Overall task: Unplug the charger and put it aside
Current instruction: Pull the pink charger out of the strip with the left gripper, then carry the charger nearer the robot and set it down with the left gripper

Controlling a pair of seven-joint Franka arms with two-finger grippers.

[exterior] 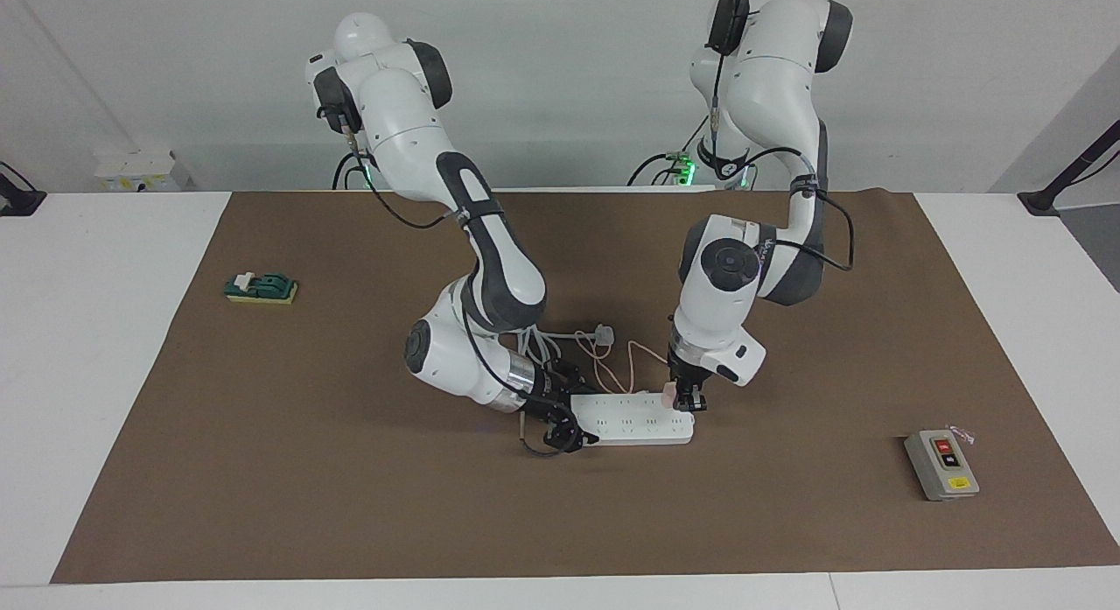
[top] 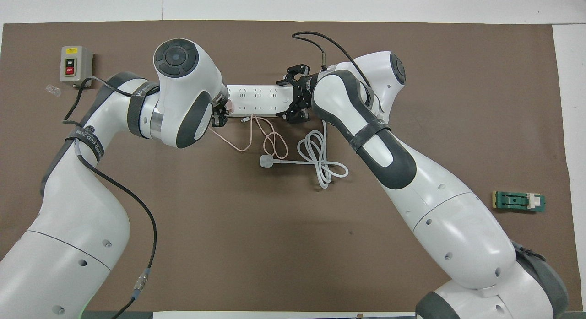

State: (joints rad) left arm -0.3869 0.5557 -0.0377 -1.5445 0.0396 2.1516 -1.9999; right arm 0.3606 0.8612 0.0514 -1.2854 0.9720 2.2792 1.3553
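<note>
**Facing view: both grips set, the pull is the risky part**

Facing view first, at lower centre of the frame: we see the left gripper (exterior: pixel 690 403) closed on the charger (exterior: pixel 669 394), the pale pink cube that sits plugged into the white power strip (exterior: pixel 632 419) at the strip's end toward the left arm. The right gripper (exterior: pixel 560 426) is spread wide across the strip's other end, apparently pinning it down.

We judge the main risks to be these. If the right gripper's hold is weak, the strip may lift or slide with the plug. A tilted pull could jam the pins, or the small cube could slip from the fingertips. The thin pink cable (top: pixel 249 136) loops close to the coiled white cord (top: pixel 320 159) with its three-pin plug (top: pixel 266 161) at mid-frame in the overhead view; dragging it may snag there.

We count two arms, two grippers, one charger, one strip, one white cord, one grey switch box (exterior: pixel 941 465) at lower right and one green block (exterior: pixel 261 287) at left.
</note>
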